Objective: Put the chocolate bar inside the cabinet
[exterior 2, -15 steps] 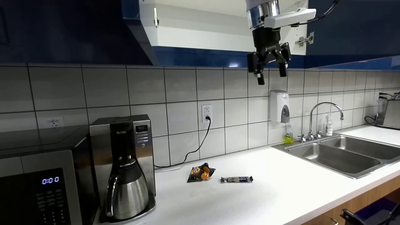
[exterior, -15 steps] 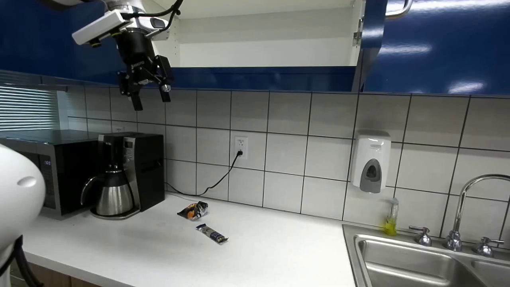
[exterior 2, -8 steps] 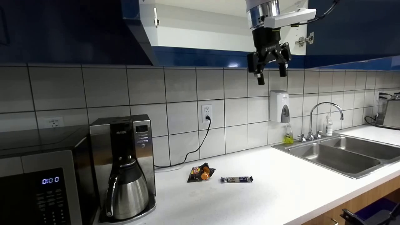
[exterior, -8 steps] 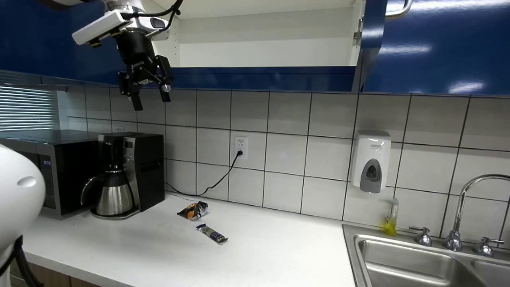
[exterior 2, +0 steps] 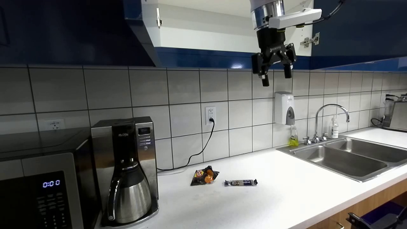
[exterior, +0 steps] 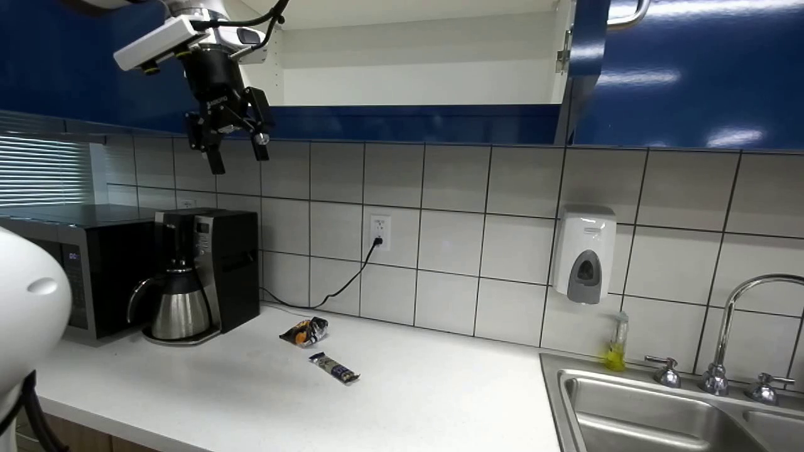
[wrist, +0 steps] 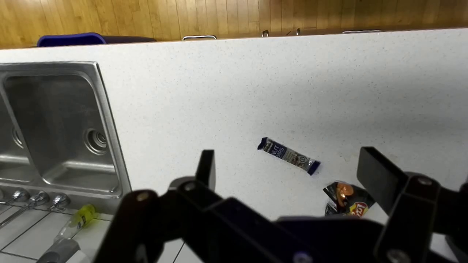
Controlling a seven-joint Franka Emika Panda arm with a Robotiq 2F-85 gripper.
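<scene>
Spread wide with nothing between its fingers, the black two-fingered tool (exterior 2: 276, 78) hangs high over the white speckled tabletop (wrist: 175, 109). The slim chocolate bar (wrist: 289, 156), wrapped in navy and silver, lies on that tabletop right of centre in the wrist view, slanting from upper left to lower right. For what looks like the reach, the tool would do well to turn until its fingers can close across the bar's narrow width, then descend over its middle, clear of the crumpled black-and-orange packet (wrist: 353, 199) just beyond the bar's lower end. Upper centre in an exterior view, the wide wall cabinet (exterior: 414, 81), glossy blue outside and white within, stands open. Legible: "NUT BARS" on the bar, part of a "Lay's" logo on the packet, "0:00" on the black-and-steel microwave (exterior 2: 47, 168).
</scene>
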